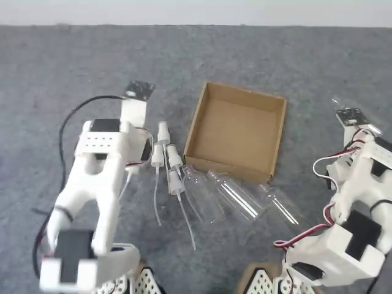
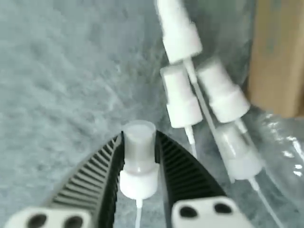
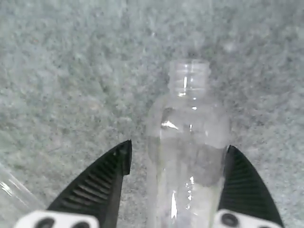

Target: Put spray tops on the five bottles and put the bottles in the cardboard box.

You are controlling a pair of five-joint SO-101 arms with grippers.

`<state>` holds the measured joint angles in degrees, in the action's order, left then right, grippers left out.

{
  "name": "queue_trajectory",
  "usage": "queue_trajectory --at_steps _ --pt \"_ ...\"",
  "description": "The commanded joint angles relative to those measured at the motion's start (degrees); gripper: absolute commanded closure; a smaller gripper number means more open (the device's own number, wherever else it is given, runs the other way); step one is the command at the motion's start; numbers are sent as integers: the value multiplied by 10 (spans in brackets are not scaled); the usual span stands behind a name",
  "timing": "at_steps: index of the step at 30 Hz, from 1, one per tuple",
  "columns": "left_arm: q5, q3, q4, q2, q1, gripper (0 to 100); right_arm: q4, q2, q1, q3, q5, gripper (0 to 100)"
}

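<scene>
Box (image 1: 236, 131) stood empty; no capped bottle seen. Left gripper (image 2: 138, 137) pinched one spray top (image 2: 138, 164); other tops (image 1: 158, 154) lay on the table (image 1: 55, 67) beside it. Right gripper (image 3: 179, 147) spread around an uncapped bottle (image 3: 187, 128).

The high camera looks steeply down from behind both arms over the grey surface (image 1: 55, 67), far enough off to hold the cardboard box (image 1: 237, 131) and the loose spray tops (image 1: 164, 153). The left wrist camera peers along the left pincer (image 2: 138, 137) and its gripped spray top (image 2: 137, 180), very near those same loose tops and the box's wall. The right wrist camera looks along the right pincer (image 3: 178, 147), close above a bottle (image 3: 187, 128).
</scene>
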<state>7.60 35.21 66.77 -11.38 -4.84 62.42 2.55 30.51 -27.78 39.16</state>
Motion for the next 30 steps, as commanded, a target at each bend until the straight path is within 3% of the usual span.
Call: queue_trajectory --at_steps 1,7,13,21,30 --pt "-14 17 33 -165 3 974 -3 -47 2 33 6 745" --pt "-40 56 76 -331 3 974 66 -46 -42 92 4 690" --pt "-42 109 55 -430 -25 974 105 -40 -50 164 8 664" --pt "-42 115 52 -425 -23 974 102 12 -4 187 76 717" --pt "-44 115 51 -417 -22 974 107 125 24 265 95 719"
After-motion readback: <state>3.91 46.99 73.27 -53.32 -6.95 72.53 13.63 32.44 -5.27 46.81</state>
